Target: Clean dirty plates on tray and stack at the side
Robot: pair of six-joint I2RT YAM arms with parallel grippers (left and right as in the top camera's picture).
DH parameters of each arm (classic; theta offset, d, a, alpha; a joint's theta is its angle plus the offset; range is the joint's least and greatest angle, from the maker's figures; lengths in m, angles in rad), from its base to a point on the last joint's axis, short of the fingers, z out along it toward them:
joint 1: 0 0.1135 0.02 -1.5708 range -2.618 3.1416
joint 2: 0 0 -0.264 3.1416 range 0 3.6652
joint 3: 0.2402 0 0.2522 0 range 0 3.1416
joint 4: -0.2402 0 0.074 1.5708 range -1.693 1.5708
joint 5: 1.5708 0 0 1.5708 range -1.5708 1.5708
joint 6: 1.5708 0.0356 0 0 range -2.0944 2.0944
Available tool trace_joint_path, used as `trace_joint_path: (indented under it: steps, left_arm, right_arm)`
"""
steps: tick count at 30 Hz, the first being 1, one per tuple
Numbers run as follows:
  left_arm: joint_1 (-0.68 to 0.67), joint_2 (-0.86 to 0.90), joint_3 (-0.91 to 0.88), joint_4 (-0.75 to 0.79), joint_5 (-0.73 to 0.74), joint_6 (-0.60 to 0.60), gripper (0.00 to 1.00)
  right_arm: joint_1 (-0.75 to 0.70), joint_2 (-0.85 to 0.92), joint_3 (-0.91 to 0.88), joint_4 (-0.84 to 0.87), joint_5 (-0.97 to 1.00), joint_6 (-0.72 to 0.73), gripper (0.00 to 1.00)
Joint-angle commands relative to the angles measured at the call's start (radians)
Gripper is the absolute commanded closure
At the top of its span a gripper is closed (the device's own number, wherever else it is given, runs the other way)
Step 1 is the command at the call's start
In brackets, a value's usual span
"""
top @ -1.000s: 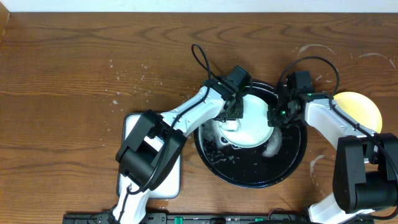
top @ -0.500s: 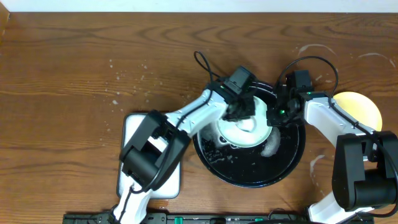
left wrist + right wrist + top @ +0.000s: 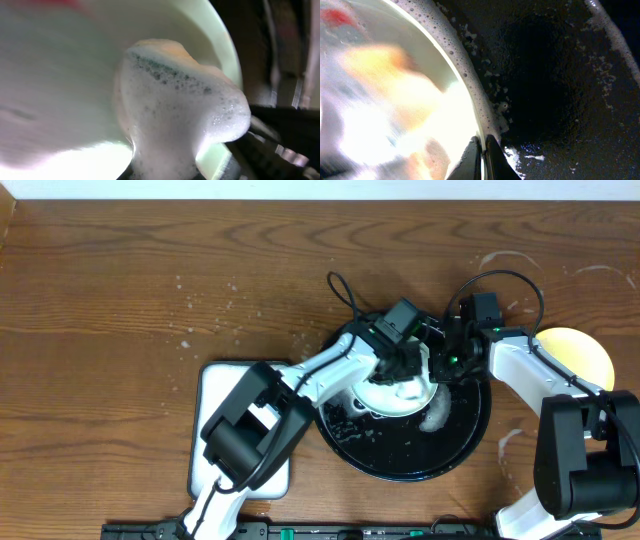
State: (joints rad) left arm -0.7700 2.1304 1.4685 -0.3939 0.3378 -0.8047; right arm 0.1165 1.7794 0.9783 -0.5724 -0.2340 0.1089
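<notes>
A pale mint plate [image 3: 392, 390] lies in the black tray [image 3: 400, 465], covered in foam. My left gripper [image 3: 405, 360] is shut on a foamy sponge [image 3: 175, 100] pressed against the plate's face [image 3: 60, 75] near its right side. My right gripper [image 3: 442, 367] is shut on the plate's right rim; the right wrist view shows both fingers [image 3: 482, 150] pinching the rim of the plate [image 3: 395, 100], with a red smear at its top left. A yellow plate [image 3: 578, 355] lies on the table to the right of the tray. I can make out no other mint plate.
A white rectangular tray [image 3: 225, 395] sits left of the black tray, partly under my left arm. Foam clumps and wet streaks lie on the tray floor [image 3: 560, 75]. White foam rings mark the tabletop [image 3: 505, 265] at the far right.
My left gripper has slid the sponge rightward across the plate, toward my right gripper. The right gripper has kept its hold on the rim without moving.
</notes>
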Motion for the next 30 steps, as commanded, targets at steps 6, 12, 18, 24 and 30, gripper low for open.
trace_joint_path:
  steps: [6,12,18,24,30]
  left_arm:
    - [0.084,0.035,-0.022,-0.071,-0.354,0.265,0.93]
    - [0.036,0.036,-0.022,0.041,-0.247,0.208,0.93]
    - [0.039,0.036,-0.022,0.033,-0.121,0.072,0.92]
    - [0.208,0.036,-0.021,-0.069,-0.182,0.124,0.93]
    - [0.362,0.035,-0.016,-0.238,-0.087,0.131,0.93]
  right_arm:
    - [0.016,0.051,-0.032,-0.022,0.042,-0.021,0.99]
    - [0.016,0.051,-0.032,-0.024,0.042,-0.021,0.99]
    - [0.016,0.051,-0.032,-0.026,0.042,-0.021,0.99]
    - [0.016,0.051,-0.032,-0.039,0.042,-0.021,0.99]
    - [0.016,0.051,-0.032,-0.037,0.042,-0.021,0.99]
